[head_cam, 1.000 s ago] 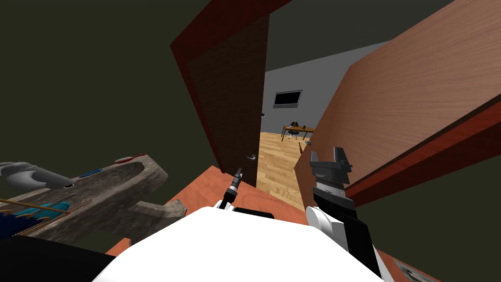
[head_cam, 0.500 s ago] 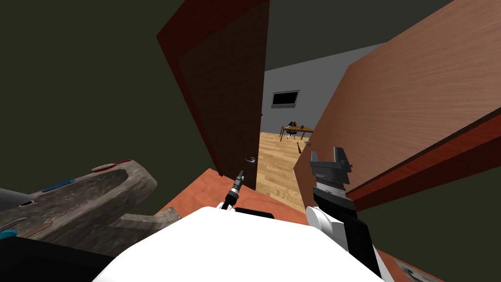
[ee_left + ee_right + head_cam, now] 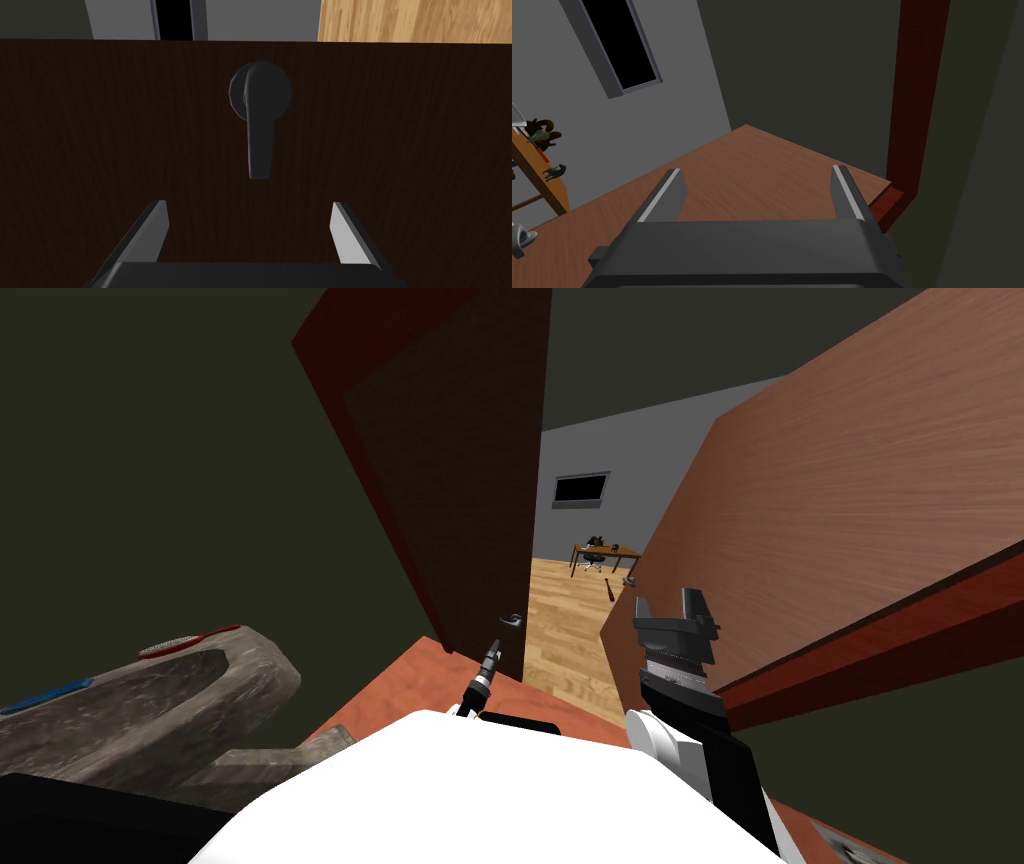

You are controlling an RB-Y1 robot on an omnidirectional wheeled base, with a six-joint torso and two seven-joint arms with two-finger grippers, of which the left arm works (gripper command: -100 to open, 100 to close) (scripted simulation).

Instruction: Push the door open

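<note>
Between the dark door (image 3: 450, 488) and the lighter brown panel (image 3: 830, 508) runs a narrow gap, bare wood floor (image 3: 565, 628) showing through it. The dark door's face walls off the left pincer (image 3: 248, 203) straight ahead, its lever handle (image 3: 260, 125) jutting just beyond the 2 spread fingers (image 3: 345, 230). The brown panel lies close before the right pincer (image 3: 668, 603). A rough grey basin (image 3: 150, 708) crowds the left.

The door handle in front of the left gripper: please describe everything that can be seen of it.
The door handle is a dark grey lever on a round base of the same colour, fixed to the dark brown, wood-grained door near its free edge. The lever points from the base toward the left gripper and ends short of it. The gripper is open and nothing touches the handle.
</note>
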